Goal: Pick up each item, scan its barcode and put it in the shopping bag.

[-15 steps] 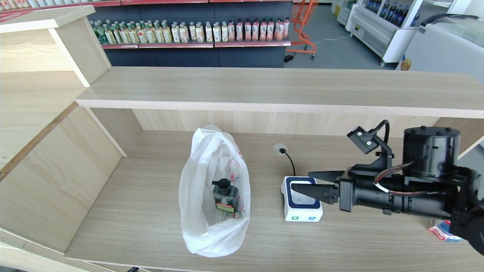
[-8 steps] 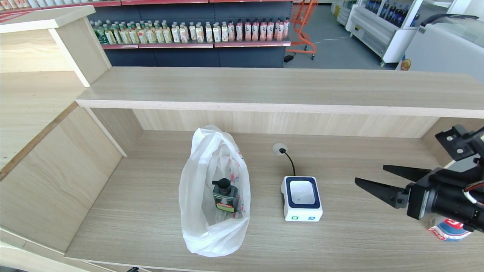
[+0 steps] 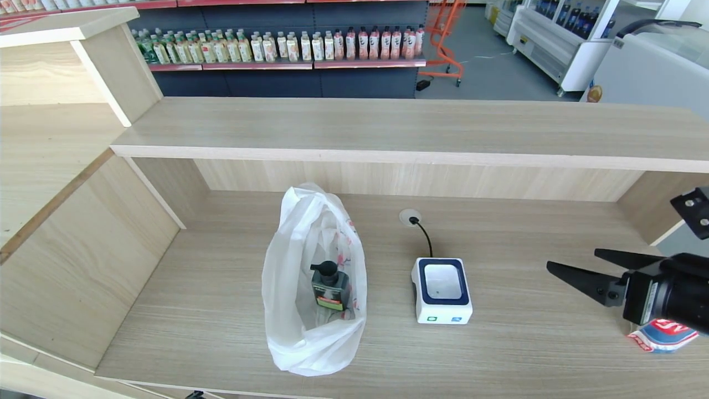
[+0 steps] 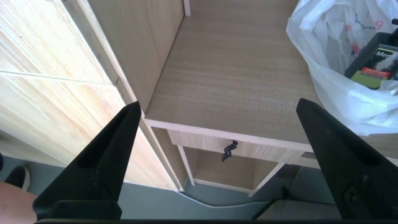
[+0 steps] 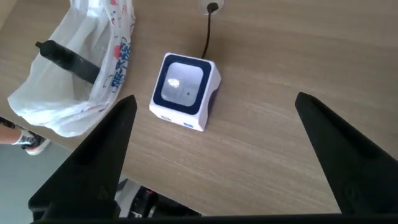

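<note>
Right gripper (image 3: 573, 259) wide open, empty, by the packet (image 3: 659, 335) at front right corner of the bench (image 3: 526, 343). Left gripper (image 4: 217, 109) wide too, off the front left corner. 1 bottle (image 3: 330, 288) in shopping bag (image 3: 288, 310). Risk: we pinch slack film, packet slips before scanner (image 3: 441, 289).

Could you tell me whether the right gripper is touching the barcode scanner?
Apart. The head view shows bare counter between the open right gripper and the barcode scanner.

Premises: a retail shop. Evidence: a wooden checkout counter (image 3: 221, 310) carrying a barcode scanner (image 3: 441, 291), shelves (image 3: 288, 66) stocked with rows of bottled drinks (image 3: 277, 47), and refrigerated display cases (image 3: 554, 52) in the room behind.
</note>
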{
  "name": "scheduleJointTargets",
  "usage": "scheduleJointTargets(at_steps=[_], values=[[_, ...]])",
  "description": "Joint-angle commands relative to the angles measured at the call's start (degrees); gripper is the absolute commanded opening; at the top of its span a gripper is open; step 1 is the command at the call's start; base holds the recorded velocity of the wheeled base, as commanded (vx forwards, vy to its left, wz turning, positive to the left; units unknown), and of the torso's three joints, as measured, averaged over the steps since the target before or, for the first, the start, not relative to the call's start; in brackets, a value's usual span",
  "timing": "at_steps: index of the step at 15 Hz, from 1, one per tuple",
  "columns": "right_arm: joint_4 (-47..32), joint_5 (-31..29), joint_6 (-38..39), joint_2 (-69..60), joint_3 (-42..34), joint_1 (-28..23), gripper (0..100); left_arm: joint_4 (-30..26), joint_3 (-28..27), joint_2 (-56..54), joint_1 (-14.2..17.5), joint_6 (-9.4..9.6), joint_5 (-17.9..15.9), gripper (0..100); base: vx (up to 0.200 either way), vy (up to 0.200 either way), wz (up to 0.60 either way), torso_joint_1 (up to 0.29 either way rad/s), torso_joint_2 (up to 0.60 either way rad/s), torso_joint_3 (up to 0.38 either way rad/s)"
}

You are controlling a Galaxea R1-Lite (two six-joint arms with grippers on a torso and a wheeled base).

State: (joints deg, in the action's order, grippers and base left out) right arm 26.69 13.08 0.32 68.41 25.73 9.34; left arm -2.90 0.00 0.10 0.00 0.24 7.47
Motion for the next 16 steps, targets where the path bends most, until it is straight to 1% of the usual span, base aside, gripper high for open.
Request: scheduleJointTargets(at_steps=[1, 3, 5, 7, 9, 11, 16], values=[[-0.05, -0.25, 0.39, -0.3, -0.51, -0.02, 100, 0.0, 0.0, -0.01, 0.0, 0.02, 0.0, 100, -0.2, 0.0, 0.0, 0.022, 0.01, 0.002], [-0.32, -0.6, 1.35, -0.65, -0.69, -0.02, 100, 0.0, 0.0, -0.01, 0.0, 0.11, 0.0, 100, 0.0, 0.0, 0.0, 0.0, 0.0, 0.0], [-2.25, -2.53, 1.44, -0.74, -0.51, -0.02, 100, 0.0, 0.0, -0.01, 0.0, 0.46, 0.0, 100, 0.0, 0.0, 0.0, 0.0, 0.0, 0.0], [-2.69, -3.76, 1.7, -0.65, -0.25, -0.81, 100, 0.0, 0.0, 0.08, 0.0, 0.02, 0.0, 100, 0.0, 0.0, 0.0, 0.0, 0.0, 0.0], [-2.78, -4.12, 4.17, -0.74, -0.42, -2.04, 100, 0.0, 0.0, 0.08, 0.0, 0.11, 0.0, 100, 0.0, -0.2, 0.0, 0.005, 0.0, 0.002], [-3.04, -4.03, 5.04, -0.83, -1.04, -3.36, 100, 0.0, 0.0, -0.01, 0.0, 0.11, 0.0, 100, 0.0, -0.2, 0.0, 0.0, 0.0, 0.005], [-3.83, -4.03, 5.92, -0.21, -1.12, -3.45, 100, 0.0, 0.0, -0.01, 0.0, 0.02, 0.09, 100, 0.0, -0.2, 0.0, 0.002, 0.0, 0.0]])
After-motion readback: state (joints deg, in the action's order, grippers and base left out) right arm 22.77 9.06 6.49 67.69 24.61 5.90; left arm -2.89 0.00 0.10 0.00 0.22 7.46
